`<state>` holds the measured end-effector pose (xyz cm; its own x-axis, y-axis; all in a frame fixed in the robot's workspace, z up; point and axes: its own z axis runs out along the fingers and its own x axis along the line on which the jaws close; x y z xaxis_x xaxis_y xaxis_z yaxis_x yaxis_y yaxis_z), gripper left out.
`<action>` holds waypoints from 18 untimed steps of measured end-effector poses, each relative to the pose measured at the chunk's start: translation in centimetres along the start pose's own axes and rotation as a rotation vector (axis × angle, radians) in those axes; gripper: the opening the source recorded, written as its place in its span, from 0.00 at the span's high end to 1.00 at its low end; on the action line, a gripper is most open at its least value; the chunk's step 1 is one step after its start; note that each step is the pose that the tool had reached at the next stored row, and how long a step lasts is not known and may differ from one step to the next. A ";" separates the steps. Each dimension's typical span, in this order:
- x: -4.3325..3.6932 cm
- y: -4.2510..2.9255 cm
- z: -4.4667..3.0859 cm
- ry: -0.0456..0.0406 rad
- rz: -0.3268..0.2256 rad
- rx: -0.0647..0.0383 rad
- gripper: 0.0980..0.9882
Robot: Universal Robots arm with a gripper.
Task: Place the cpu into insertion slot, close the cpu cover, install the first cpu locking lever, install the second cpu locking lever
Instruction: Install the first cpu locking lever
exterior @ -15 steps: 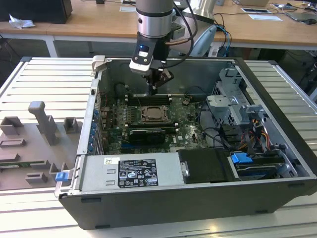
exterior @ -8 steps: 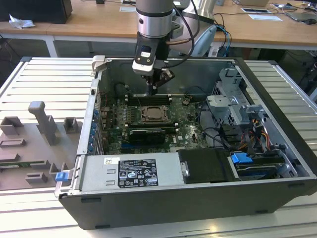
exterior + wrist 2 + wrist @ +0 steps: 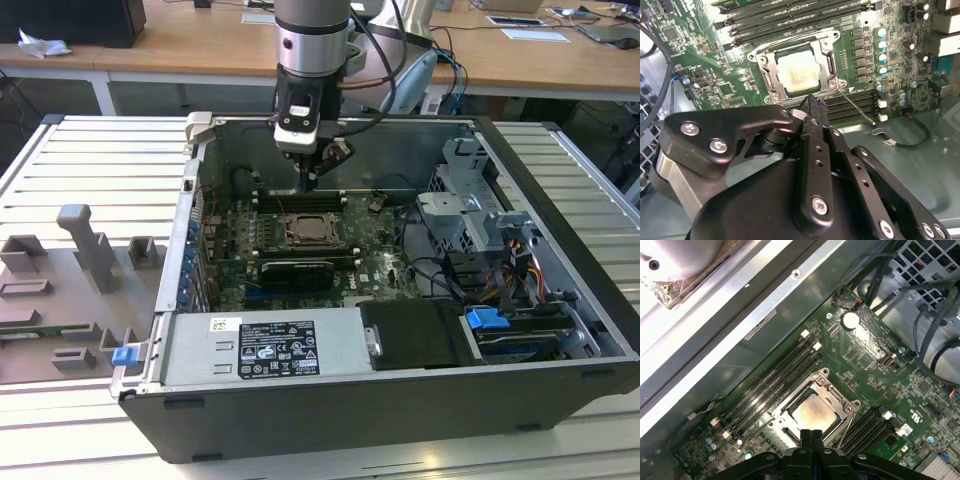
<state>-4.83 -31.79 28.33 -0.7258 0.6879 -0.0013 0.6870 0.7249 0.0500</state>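
Exterior view: an open computer case (image 3: 560,260) lies on its side on a slatted metal table (image 3: 90,170). The robot arm (image 3: 312,40) reaches down into it from above. The green motherboard (image 3: 380,265) covers the case floor.

The gripper (image 3: 308,183) hangs over the long memory slots (image 3: 300,197), just beside the insertion slot (image 3: 312,230). In both wrist views its black fingers (image 3: 812,440) are pressed together with nothing between them, and their tip (image 3: 812,105) is close to the socket's rim.

The cpu cover (image 3: 771,75) lies flat on the socket. The cpu (image 3: 797,75) sits inside the socket, its pale metal top showing through the cover's window (image 3: 812,412). In the second wrist view a thin metal locking lever (image 3: 856,107) angles away from one socket corner, across the neighbouring memory slots.
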 end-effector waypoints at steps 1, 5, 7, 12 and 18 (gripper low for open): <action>0.00 0.00 0.00 0.0011 -0.021 0.000 0.99; 0.00 0.00 0.00 0.0055 -0.110 0.000 0.99; 0.00 0.00 0.01 0.0100 -0.199 0.000 0.99; 0.00 0.00 0.03 0.0153 -0.305 0.000 0.99; 0.00 -0.01 0.16 0.0228 -0.454 -0.001 0.99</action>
<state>-4.84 -31.79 28.17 -0.9542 0.2990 -0.0013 0.2986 0.9531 0.0500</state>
